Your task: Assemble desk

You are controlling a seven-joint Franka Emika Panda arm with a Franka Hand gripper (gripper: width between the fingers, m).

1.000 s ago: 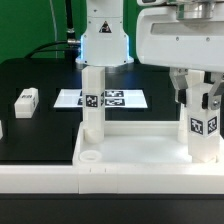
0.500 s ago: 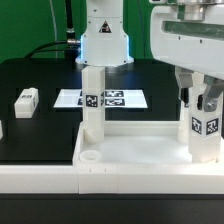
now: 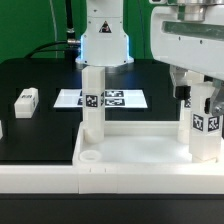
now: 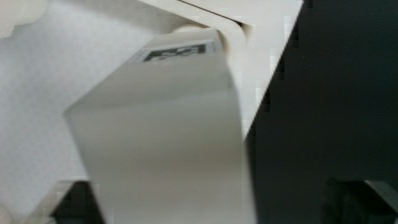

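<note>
Three white legs, one at the left and two at the right of the exterior view, are standing upright in corners of the desk tray (image 3: 140,128) lying on the black tabletop (image 3: 40,70), and the hand (image 3: 201,98) is hanging open astride the nearer right-side leg, fingers (image 3: 184,95) off its sides.

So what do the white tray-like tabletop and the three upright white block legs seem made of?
White tray-like tabletop: probably moulded plastic, matte, with smooth rounded rim. Upright block legs: likely the same matte plastic, uniform white faces with printed black-and-white markers.
</note>
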